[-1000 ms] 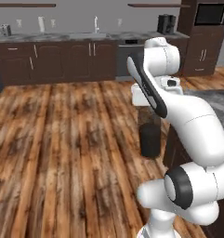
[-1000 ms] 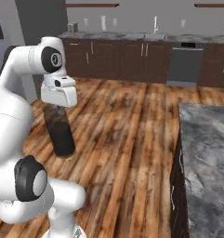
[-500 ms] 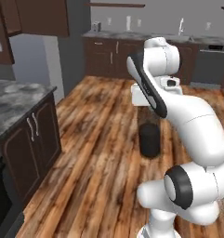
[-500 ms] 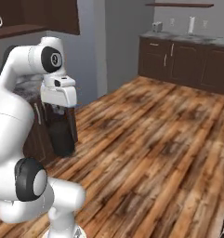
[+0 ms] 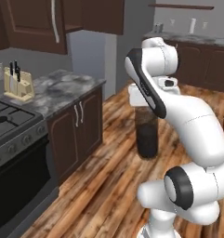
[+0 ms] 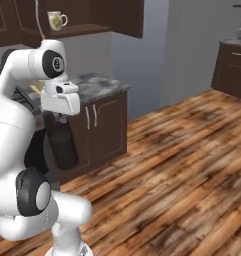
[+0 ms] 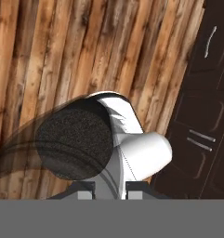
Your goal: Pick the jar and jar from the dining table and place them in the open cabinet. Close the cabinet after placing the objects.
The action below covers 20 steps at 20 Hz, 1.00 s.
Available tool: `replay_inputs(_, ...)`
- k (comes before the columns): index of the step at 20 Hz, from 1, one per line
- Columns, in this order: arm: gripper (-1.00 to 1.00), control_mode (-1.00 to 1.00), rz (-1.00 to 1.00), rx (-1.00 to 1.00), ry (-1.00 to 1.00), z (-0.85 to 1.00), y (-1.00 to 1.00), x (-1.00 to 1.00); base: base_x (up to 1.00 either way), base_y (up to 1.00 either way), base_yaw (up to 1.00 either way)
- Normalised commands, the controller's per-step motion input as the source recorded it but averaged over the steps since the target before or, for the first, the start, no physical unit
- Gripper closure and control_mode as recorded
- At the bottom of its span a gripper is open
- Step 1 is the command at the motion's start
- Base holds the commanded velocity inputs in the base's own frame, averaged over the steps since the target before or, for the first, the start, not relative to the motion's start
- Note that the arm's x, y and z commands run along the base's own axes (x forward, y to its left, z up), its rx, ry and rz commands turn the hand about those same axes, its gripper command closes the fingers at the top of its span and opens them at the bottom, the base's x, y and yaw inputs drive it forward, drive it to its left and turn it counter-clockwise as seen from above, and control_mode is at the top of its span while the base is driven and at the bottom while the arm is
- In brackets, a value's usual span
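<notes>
My gripper [image 5: 146, 113] hangs over the wooden floor, shut on the top of the tall, dark brown-black jar [image 5: 147, 134]. The jar [image 6: 62, 145] hangs upright below the hand, well above the floor. In the hand view its dark round body [image 7: 74, 143] lies just past the gripper [image 7: 108, 187]. The dark brown wall cabinet [image 6: 80, 30] stands open at the upper left, with its wooden shelf showing. Its open door with a silver bar handle [image 5: 53, 21] shows in the left base view. The dining table is out of view.
A white floral mug [image 6: 56, 20] stands on the cabinet shelf. Below is a grey marbled counter [image 5: 62, 88] on dark base cabinets, with a knife block [image 5: 16, 81] and a stove [image 5: 9, 123] to its left. Open wooden floor [image 6: 182, 165] stretches to the right.
Both base views have swung round with the base: the far sink counter gave way to the stove counter and wall cabinets close by. The jar stays in the shut gripper.
</notes>
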Motion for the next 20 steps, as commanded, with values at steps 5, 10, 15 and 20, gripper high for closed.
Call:
replay_inputs(5,1.0,1.0,0.0,0.0,0.0,0.0,0.0,0.0,0.46,-0.08,0.26)
replay_inputs(10,1.0,1.0,0.0,0.0,0.0,0.0,0.0,0.0,0.5,-0.19,0.24)
replay_inputs(15,1.0,1.0,0.0,0.0,0.0,0.0,0.0,0.0,0.44,-0.27,0.23)
replay_inputs(20,1.0,1.0,0.0,0.0,0.0,0.0,0.0,0.0,0.46,-0.31,0.14)
